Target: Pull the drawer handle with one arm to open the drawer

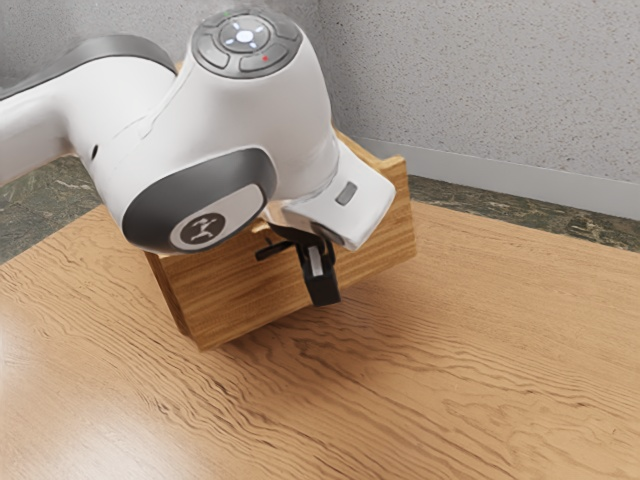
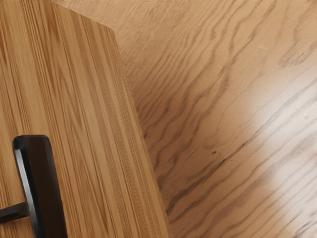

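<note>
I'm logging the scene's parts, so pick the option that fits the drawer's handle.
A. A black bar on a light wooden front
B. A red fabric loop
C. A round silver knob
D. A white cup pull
A: the wrist view shows a black bar handle standing off the light, striped-grain wooden drawer front on a short black post.
</note>
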